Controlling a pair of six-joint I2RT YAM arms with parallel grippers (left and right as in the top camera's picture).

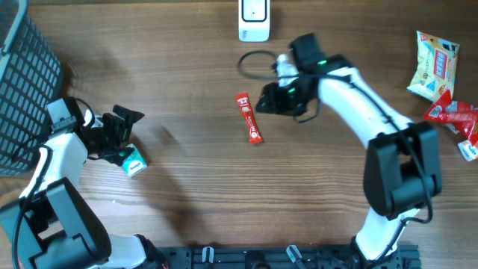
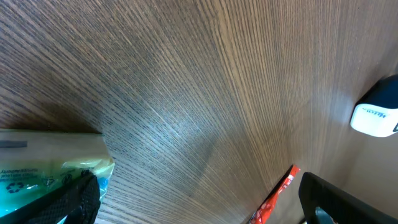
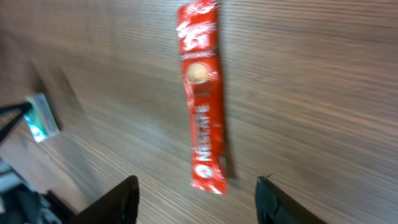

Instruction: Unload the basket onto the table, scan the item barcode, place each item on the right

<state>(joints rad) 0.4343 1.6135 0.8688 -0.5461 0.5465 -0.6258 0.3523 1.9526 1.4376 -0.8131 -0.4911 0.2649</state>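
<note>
Lying flat on the wooden table [image 1: 224, 194] near the middle of the overhead frame is a red Nescafé stick sachet [image 1: 249, 117], long and narrow, its length running from upper left to lower right. The right wrist view shows white lettering along its red face, a round pale coffee-cup mark near the upper end and crimped ends; no barcode can be made out on this side. Just right of it in the overhead frame hangs the right gripper [image 1: 270, 99], its two black fingers [image 3: 127, 196] partly open beside the sachet's upper half and touching nothing. Above, at the top edge, stands the white barcode scanner [image 1: 254, 20], with a black cable loop [image 1: 254, 63] beside it. At left, the left gripper [image 1: 119, 134] is spread wide, one finger against a green and white packet [image 1: 134, 161]. A dark mesh basket [image 1: 26, 82] fills the upper left corner, and snack packets [image 1: 435, 67] lie at the right edge.
</note>
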